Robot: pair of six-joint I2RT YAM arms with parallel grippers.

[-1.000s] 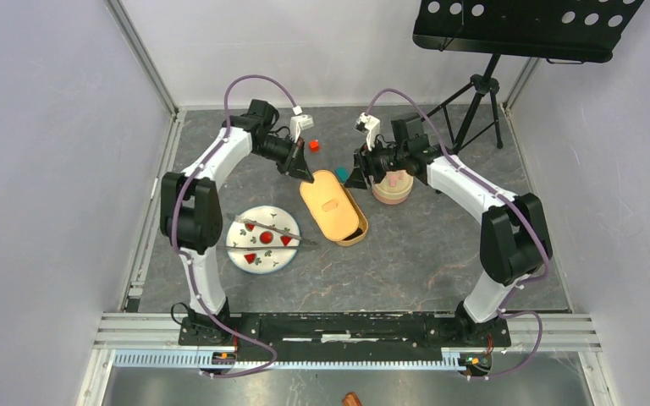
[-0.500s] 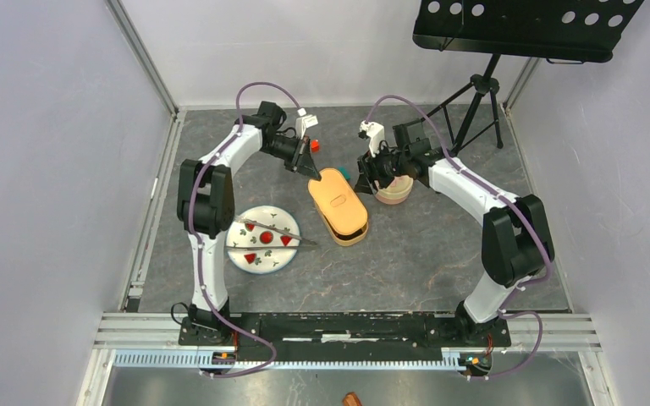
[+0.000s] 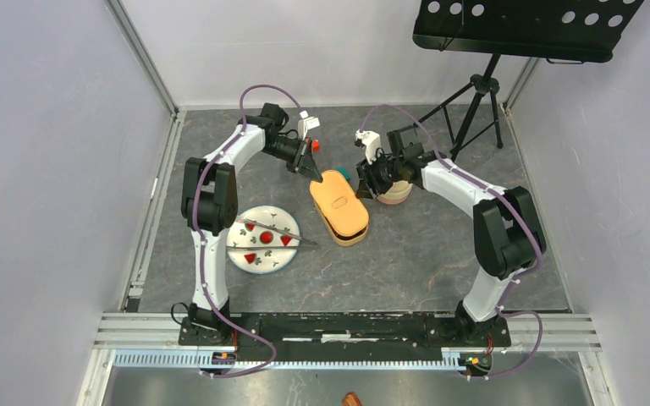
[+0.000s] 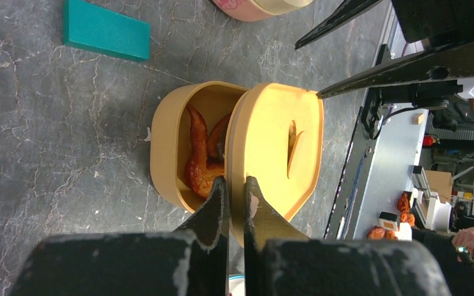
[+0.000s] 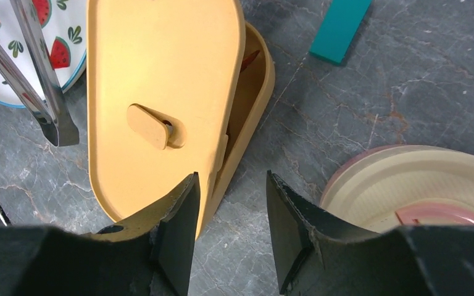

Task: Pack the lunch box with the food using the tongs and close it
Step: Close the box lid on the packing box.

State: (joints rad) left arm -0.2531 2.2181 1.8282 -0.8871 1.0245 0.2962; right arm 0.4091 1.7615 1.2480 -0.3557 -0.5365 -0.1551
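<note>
Since one second ago the left gripper (image 3: 311,172) has swung the flat oval tan lid (image 3: 336,200) round. It now lies nearly in line with the oval tan lunch box (image 4: 163,145) under it, and not across it. The left elbow has gone further toward the back, while the right gripper (image 5: 231,177) has shifted only slightly.

Left fingers are closed, and from the wrist view they seem to pinch the thin rim of the lid. Right fingers stand about half apart, one over the lid's edge and one beside the box, and they hold nothing.

I judge that the task is in its closing step. Orange-brown fried pieces (image 4: 197,161) are inside the box. However, the lid sits shifted to one side and a long strip of the box is uncovered, so it is not closed yet. Several small red wedges (image 3: 267,238) are printed on the round white patterned plate (image 3: 281,257). The long grey metal tongs (image 3: 278,230) lie across that plate, arms spread apart in a V, held by no gripper.

For room: the pink-and-cream bowl (image 5: 407,161) is just beside the right gripper, a flat teal block (image 4: 105,29) lies near the box's far end, and the joined end of the tongs reaches close to the lid's edge. Bare stone floor is open on the near side of the box.
</note>
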